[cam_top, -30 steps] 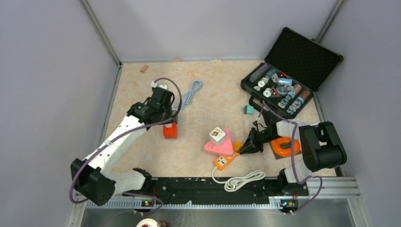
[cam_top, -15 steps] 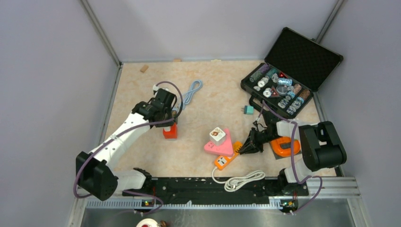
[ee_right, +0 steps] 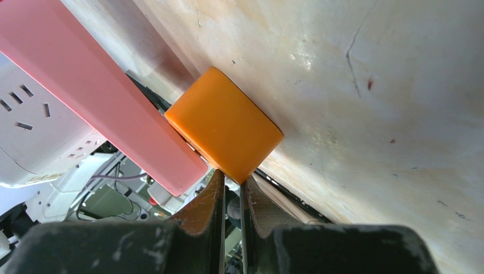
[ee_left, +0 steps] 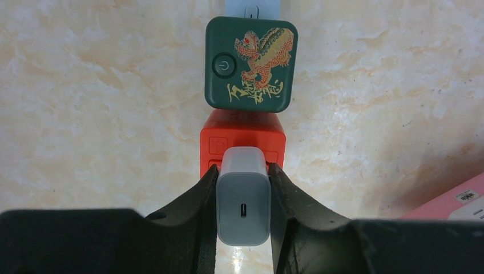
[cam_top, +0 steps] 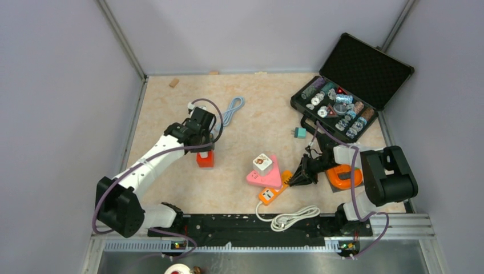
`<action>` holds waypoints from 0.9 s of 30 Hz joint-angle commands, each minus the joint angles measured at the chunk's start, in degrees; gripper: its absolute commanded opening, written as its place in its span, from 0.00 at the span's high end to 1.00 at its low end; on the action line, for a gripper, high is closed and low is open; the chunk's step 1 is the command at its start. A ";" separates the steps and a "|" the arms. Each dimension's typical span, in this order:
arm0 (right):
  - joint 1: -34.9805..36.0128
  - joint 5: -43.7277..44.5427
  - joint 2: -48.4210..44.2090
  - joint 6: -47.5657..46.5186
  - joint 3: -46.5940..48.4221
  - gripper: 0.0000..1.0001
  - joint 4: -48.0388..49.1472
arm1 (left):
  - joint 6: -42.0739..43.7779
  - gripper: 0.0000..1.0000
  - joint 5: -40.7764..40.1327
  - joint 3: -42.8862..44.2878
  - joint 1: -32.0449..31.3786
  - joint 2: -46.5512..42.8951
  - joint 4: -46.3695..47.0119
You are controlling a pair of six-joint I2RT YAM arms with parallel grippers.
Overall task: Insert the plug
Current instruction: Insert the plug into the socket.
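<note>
My left gripper point(cam_top: 206, 148) is shut on a white charger plug point(ee_left: 243, 197), its USB-C port facing the wrist camera. The plug is held right over a red socket cube point(ee_left: 242, 136), which also shows in the top view point(cam_top: 205, 160). The plug hides where the two meet. A dark green cube with a dragon print point(ee_left: 251, 63) lies just beyond the red cube. My right gripper point(cam_top: 297, 181) is shut, and in the right wrist view its tips point(ee_right: 231, 182) rest against the end corner of an orange power strip point(ee_right: 225, 131).
A pink triangular socket point(cam_top: 267, 177) carrying a white cube point(cam_top: 262, 162) lies beside the orange strip point(cam_top: 273, 190). A white cable point(cam_top: 292, 216) coils at the near edge. An open poker chip case point(cam_top: 342, 105), a teal adapter point(cam_top: 299, 133), an orange ring point(cam_top: 344, 176) and a blue cable point(cam_top: 231, 111) are around.
My left arm has shifted a little to the right and down, bringing the white plug onto the red socket cube. The right arm has not moved.
</note>
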 commanded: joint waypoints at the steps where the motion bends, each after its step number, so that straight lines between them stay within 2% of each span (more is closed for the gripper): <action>1: 0.31 11.54 1.99 -3.66 0.58 1.00 1.52 | 1.15 1.00 -0.77 0.41 0.29 2.15 2.58; 11: 0.31 11.28 2.47 -3.66 0.87 1.00 1.74 | -1.37 1.00 -1.02 -1.63 0.30 3.26 -0.02; 20: 0.28 10.86 3.34 -3.66 1.54 1.00 2.07 | -7.58 1.00 -1.68 -9.05 -0.30 -3.04 0.76; 27: 0.37 10.73 4.16 -3.80 2.82 1.00 1.79 | -12.94 1.00 -3.71 -13.69 -4.18 -5.22 0.68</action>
